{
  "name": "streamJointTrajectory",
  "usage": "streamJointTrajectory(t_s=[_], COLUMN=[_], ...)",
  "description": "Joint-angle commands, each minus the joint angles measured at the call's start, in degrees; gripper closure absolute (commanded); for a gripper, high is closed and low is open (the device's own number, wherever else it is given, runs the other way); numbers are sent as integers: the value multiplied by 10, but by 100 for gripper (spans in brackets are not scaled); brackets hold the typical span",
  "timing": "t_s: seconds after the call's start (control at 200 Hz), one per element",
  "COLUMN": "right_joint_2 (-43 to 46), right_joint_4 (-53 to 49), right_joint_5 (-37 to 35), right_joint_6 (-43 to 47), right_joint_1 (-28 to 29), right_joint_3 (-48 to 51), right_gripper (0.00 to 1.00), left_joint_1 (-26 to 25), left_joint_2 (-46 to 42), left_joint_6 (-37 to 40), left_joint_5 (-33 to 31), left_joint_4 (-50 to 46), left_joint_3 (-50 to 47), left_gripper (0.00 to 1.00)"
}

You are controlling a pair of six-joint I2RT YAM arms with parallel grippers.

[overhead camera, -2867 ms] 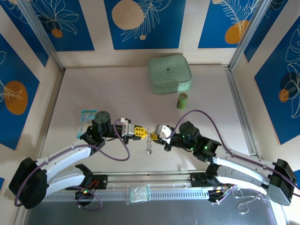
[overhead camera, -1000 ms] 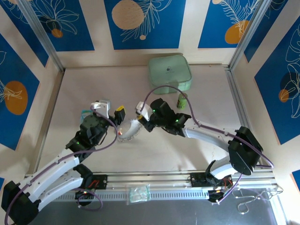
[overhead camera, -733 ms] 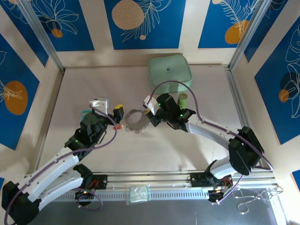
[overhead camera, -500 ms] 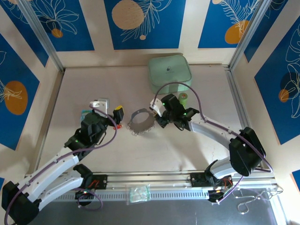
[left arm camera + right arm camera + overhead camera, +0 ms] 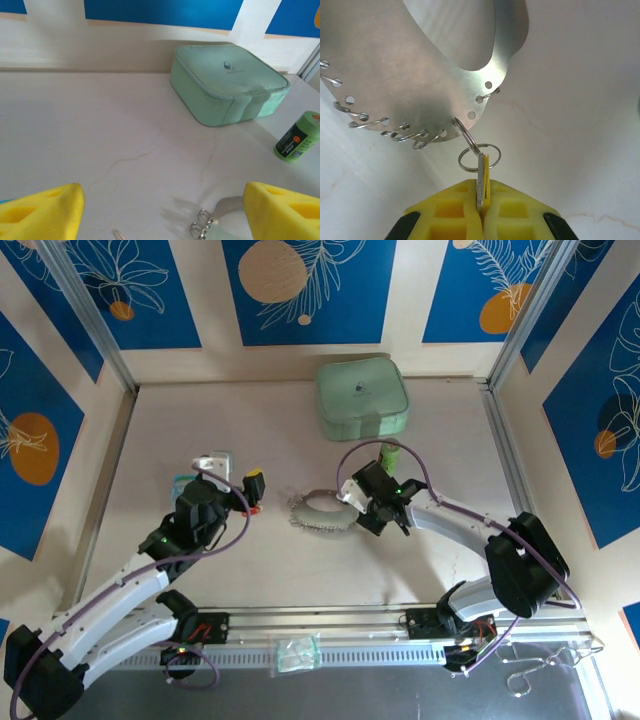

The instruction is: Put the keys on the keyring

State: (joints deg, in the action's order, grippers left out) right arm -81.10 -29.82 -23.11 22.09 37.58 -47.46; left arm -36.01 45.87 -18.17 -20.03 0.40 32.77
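A: What changed just now?
B: The right gripper (image 5: 481,200), closed on the yellow key (image 5: 482,172), pulled the keyring (image 5: 318,512) to the middle of the tabletop (image 5: 180,420), away from the open, empty left gripper (image 5: 234,472).
A: And the task?
B: The yellow key seems threaded; the red key (image 5: 255,508) is probably next.

Keyring (image 5: 415,70): thin silvery sheet metal, brushed matt, edge holes threaded with fine bright wire loops. Yellow-headed key (image 5: 481,175), pinched between right gripper (image 5: 481,200) pads (image 5: 452,207): dull metal, yellow plastic. Pads noted as matt moulded yellow plastic. Ahead of left gripper (image 5: 160,220): case (image 5: 227,82) pale green, soft, piped seams; table (image 5: 100,125) matt, smooth, hairline-veined.
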Motion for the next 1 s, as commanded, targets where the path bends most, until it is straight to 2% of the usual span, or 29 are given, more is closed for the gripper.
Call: streamJointTrajectory(t_s=[0.0, 0.125, 0.285, 0.425, 0.545, 0.655, 0.74, 0.855, 0.995], right_joint_2=[0, -8, -19, 42, 147, 225, 262, 281, 280], right_joint_4=[-31, -31, -36, -33, 3, 56, 73, 29, -6], right_joint_5=[-40, -57, -91, -54, 54, 140, 141, 121, 140], right_joint_6=[18, 29, 26, -23, -123, -296, -440, -582, -623], right_joint_1=[-5, -12, -20, -19, -19, -15, -4, 0, -3], right_joint_3=[4, 12, 8, -12, -12, 29, 72, 97, 104], right_gripper=[99, 92, 72, 63, 59, 58, 58, 60, 63], left_joint_1=[8, 10, 10, 11, 11, 11, 11, 11, -1], left_joint_2=[4, 9, 13, 23, 42, 62, 76, 103, 164], left_joint_6=[-17, -21, -9, 29, 49, 43, 18, -29, -96], left_joint_5=[25, 64, 104, 139, 153, 184, 220, 267, 314], left_joint_4=[-23, -57, -94, -111, -123, -127, -119, -96, -83], left_joint_3=[13, 33, 53, 72, 87, 94, 85, 62, 51], left_gripper=[18, 18, 18, 18, 18, 18, 21, 30, 40])
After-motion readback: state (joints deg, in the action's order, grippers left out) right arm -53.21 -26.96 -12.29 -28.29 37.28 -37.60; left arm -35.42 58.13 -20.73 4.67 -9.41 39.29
